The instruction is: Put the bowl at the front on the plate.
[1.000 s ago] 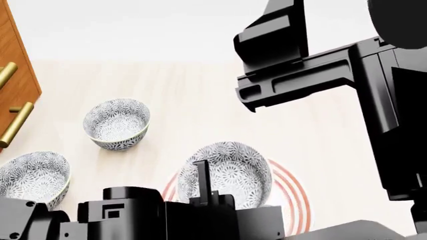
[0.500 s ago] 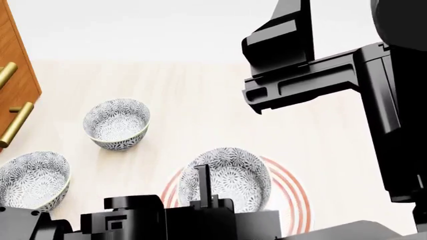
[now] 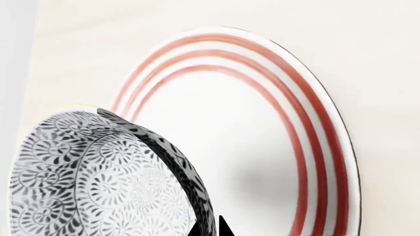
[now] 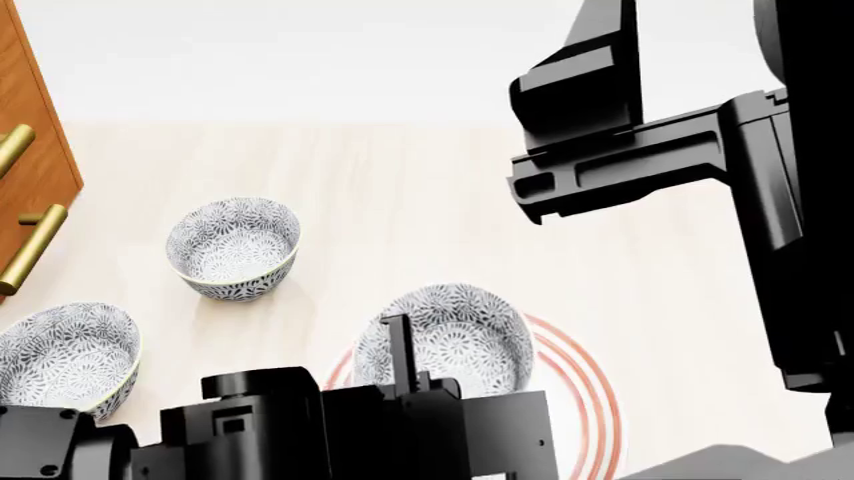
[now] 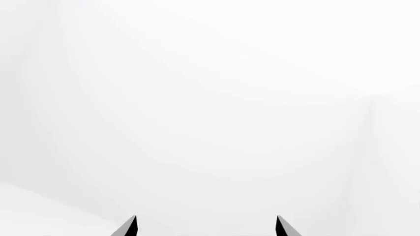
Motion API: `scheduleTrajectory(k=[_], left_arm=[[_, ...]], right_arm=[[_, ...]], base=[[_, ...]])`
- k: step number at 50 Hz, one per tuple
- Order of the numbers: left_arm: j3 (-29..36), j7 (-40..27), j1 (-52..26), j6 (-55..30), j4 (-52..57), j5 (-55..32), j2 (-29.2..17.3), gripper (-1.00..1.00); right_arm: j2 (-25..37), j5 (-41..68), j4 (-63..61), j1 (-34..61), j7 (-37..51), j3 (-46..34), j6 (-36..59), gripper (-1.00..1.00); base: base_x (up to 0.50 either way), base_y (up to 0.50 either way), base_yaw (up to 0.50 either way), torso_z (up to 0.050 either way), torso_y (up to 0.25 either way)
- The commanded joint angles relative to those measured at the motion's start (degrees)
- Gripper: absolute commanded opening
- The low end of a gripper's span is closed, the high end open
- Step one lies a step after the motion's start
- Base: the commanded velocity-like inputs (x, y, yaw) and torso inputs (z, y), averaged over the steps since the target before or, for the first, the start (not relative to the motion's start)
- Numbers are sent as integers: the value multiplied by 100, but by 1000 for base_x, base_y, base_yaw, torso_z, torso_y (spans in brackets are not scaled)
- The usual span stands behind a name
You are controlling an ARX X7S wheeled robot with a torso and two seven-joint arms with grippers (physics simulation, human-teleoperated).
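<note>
Bowl [image 4: 447, 338] with grey-blue flower pattern sits over the plate [image 4: 587, 400], toward the plate's left half; red rings show clear to its right in the head view. Left gripper [image 3: 208, 227] is at the bowl's near rim: in the left wrist view one dark fingertip [image 3: 225, 226] lies outside the wall, the other inside, jaws clamped on the rim. A pale shadow lies on the plate surface beside the bowl; whether the base touches the plate, cannot tell.

Plate lies near the front edge of the light wooden counter [image 4: 400, 190]. Two other matching bowls: one [image 4: 234, 246] further back and left, one [image 4: 67, 358] at the left edge, well apart from the plate.

Right gripper [image 5: 206, 227] raised high at the right, fingers apart, nothing between them; its wrist view shows only white background. Wooden cabinet [image 4: 34, 150] with brass handles stands at far left
</note>
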Motion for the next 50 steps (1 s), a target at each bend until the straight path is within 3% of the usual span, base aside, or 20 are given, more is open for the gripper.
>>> scheduleTrajectory(k=[1, 8, 28, 50], left_arm=[[-18, -52, -125, 271, -279, -76, 4, -100], [-12, 78, -36, 292, -294, 154, 4, -100], [-9, 427, 211, 316, -313, 503, 4, -100], [-8, 409, 421, 370, -331, 578, 4, -100]], right_arm=[[12, 32, 78, 1, 36, 35, -18, 100], [-3, 744, 75, -149, 628, 286, -191, 100], [21, 1622, 90, -399, 1259, 781, -518, 100], [39, 1862, 121, -470, 1458, 825, -569, 100]], base=[[0, 0, 0, 0, 0], [0, 0, 0, 0, 1], [0, 0, 0, 0, 0], [0, 0, 0, 0, 0]])
